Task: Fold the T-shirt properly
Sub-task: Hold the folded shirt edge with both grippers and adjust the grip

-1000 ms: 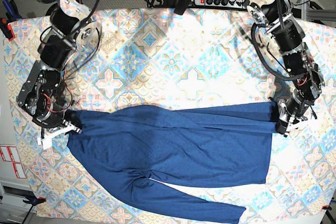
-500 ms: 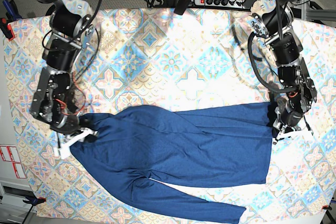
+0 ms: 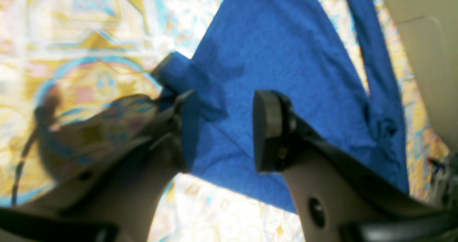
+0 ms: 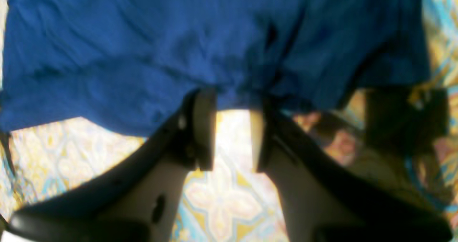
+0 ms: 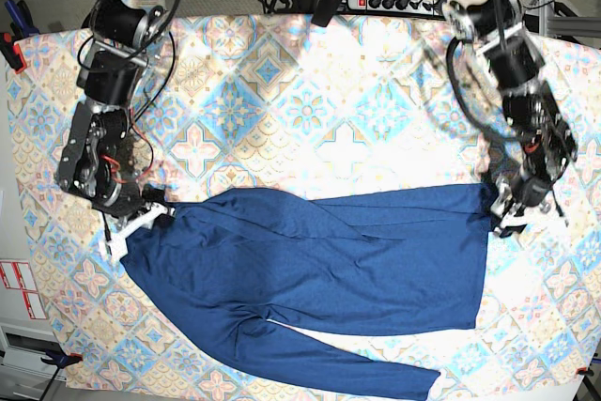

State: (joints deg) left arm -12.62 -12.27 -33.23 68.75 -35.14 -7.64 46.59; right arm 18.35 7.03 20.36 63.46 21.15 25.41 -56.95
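The dark blue T-shirt (image 5: 310, 260) lies spread across the near half of the table, one long sleeve (image 5: 338, 368) trailing along the front edge. My left gripper (image 5: 507, 216) sits at the shirt's right edge. In the left wrist view, the left gripper (image 3: 223, 127) is open, and a folded corner of the T-shirt (image 3: 286, 56) lies under and between its fingers. My right gripper (image 5: 131, 230) is at the shirt's left edge. The right wrist view shows the right gripper (image 4: 232, 127) open too, tablecloth in its gap and the T-shirt (image 4: 179, 38) just past its fingertips.
A pastel tile-patterned tablecloth (image 5: 310, 110) covers the whole table. A power strip (image 5: 394, 2) and cables lie beyond the far edge. Both arms reach down from the far corners along the left and right sides.
Both grippers, shut on the shirt's two edges a second ago, have opened and let go. The right gripper moved inward, leaving the shirt's left edge slacker, further in and a little rumpled.
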